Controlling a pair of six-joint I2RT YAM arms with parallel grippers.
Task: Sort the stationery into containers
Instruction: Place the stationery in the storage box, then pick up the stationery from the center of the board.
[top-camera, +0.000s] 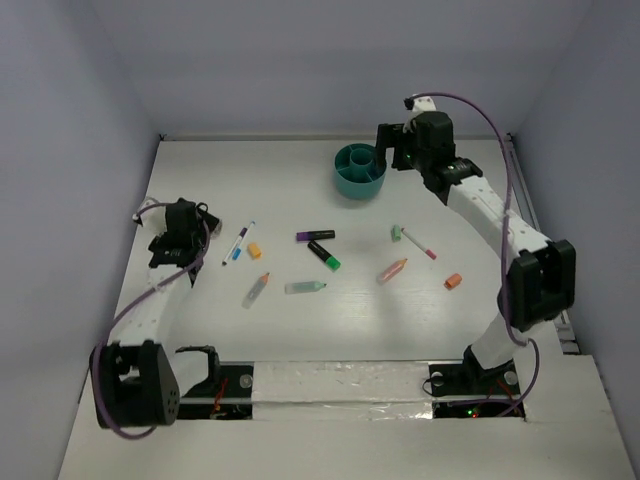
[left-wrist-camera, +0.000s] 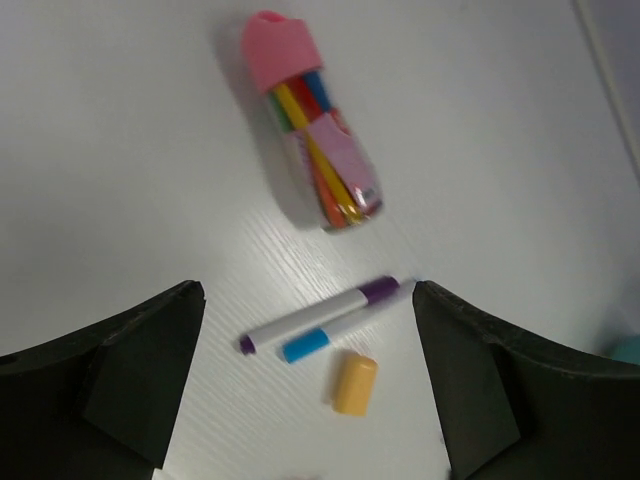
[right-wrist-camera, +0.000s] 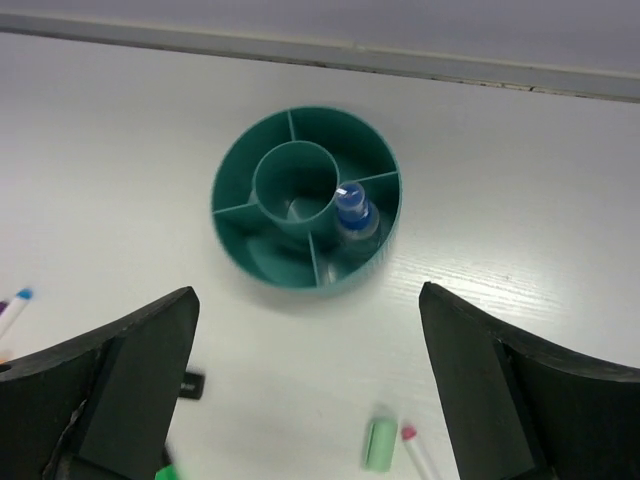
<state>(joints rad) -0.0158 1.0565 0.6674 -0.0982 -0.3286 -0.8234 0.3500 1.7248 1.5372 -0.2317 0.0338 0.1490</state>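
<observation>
The teal organiser (top-camera: 359, 170) stands at the back; in the right wrist view (right-wrist-camera: 240, 235) a blue-capped clear bottle (right-wrist-camera: 352, 212) stands in one ring compartment. My right gripper (top-camera: 386, 150) is open and empty, just right of the organiser and above it (right-wrist-camera: 307, 295). My left gripper (top-camera: 203, 234) is open and empty at the left (left-wrist-camera: 305, 292), over a purple-capped pen (left-wrist-camera: 320, 315), a blue-capped pen (left-wrist-camera: 305, 346) and an orange cap (left-wrist-camera: 355, 384). A pink-capped clear tube of coloured pens (left-wrist-camera: 310, 130) lies beyond them.
Loose on the table: a purple and black marker (top-camera: 315, 236), a green highlighter (top-camera: 324, 256), a pale green tube (top-camera: 305, 287), a green cap (top-camera: 397, 232) beside a pink-tipped pen (top-camera: 421, 246), a pink-orange item (top-camera: 392, 271), an orange cap (top-camera: 453, 282). Walls enclose the table.
</observation>
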